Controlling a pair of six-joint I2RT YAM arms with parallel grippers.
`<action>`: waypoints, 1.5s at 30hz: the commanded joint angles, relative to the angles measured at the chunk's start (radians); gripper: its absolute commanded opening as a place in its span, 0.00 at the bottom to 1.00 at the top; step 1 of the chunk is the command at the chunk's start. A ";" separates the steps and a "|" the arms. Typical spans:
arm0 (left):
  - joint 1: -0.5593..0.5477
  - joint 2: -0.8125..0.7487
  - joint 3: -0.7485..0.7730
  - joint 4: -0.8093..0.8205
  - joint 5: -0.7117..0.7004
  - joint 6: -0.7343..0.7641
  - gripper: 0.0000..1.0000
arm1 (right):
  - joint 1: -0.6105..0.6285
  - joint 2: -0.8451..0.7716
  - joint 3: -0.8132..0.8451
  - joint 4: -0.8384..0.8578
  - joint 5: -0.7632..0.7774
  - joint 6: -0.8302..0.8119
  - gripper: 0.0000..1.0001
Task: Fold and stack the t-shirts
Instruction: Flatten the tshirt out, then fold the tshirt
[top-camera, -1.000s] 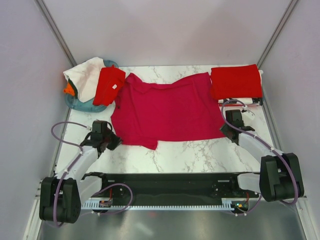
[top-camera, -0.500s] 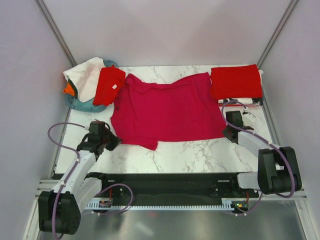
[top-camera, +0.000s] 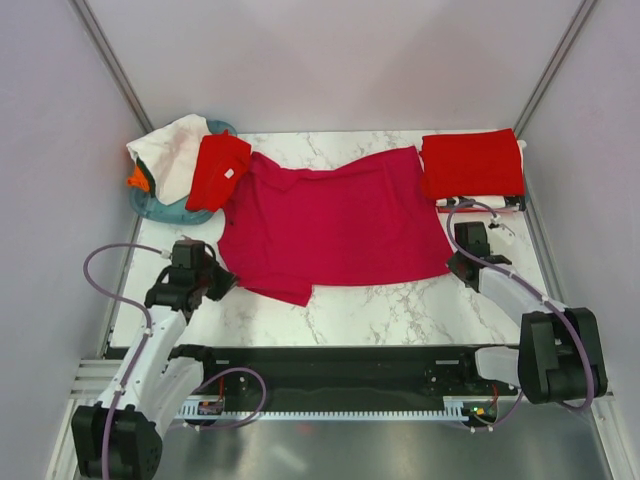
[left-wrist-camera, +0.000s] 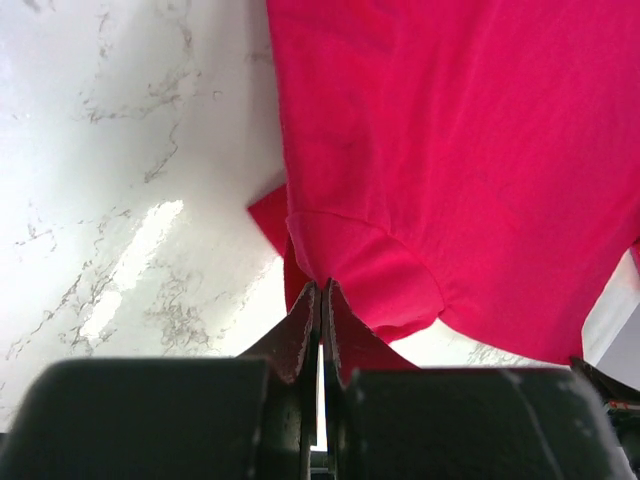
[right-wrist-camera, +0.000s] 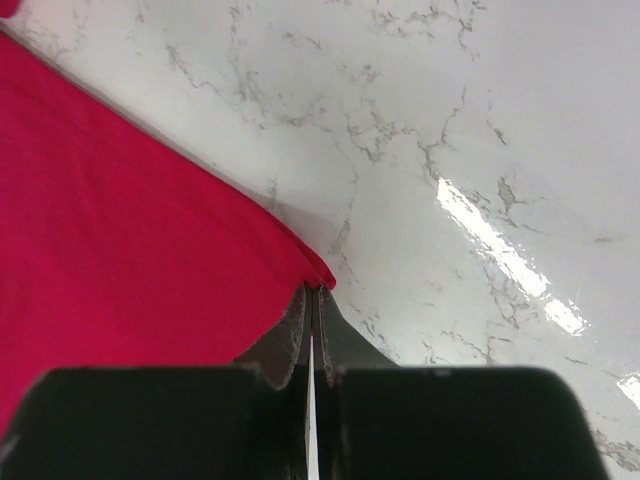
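A crimson-magenta collared t-shirt (top-camera: 335, 225) lies spread flat on the marble table (top-camera: 380, 305). My left gripper (top-camera: 220, 280) is at the shirt's near-left sleeve, shut on the cloth. In the left wrist view the sleeve hem (left-wrist-camera: 365, 270) runs down into the shut left gripper (left-wrist-camera: 321, 287). My right gripper (top-camera: 452, 267) is shut on the shirt's near-right corner. In the right wrist view that corner (right-wrist-camera: 320, 272) is pinched at the tips of the right gripper (right-wrist-camera: 313, 290), and the rest of the shirt (right-wrist-camera: 130, 220) spreads to the left.
A folded bright red t-shirt (top-camera: 472, 163) tops a stack at the back right. At the back left, a round teal basket (top-camera: 160, 210) holds a white shirt (top-camera: 175, 145), a red one (top-camera: 218, 170) and an orange one (top-camera: 138, 180). Grey walls close in both sides.
My right gripper has shut on the shirt's near-right corner. My left arm has risen, lifting the sleeve side of the shirt slightly with it.
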 joint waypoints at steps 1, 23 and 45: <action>0.001 -0.032 0.070 -0.076 -0.052 0.021 0.02 | -0.001 -0.043 0.008 -0.026 -0.011 -0.005 0.00; 0.003 0.318 0.327 -0.061 -0.148 -0.005 0.02 | 0.000 0.098 0.266 -0.030 -0.122 -0.015 0.00; 0.041 0.594 0.579 -0.065 -0.066 -0.121 0.02 | -0.001 0.334 0.564 -0.030 -0.128 0.028 0.00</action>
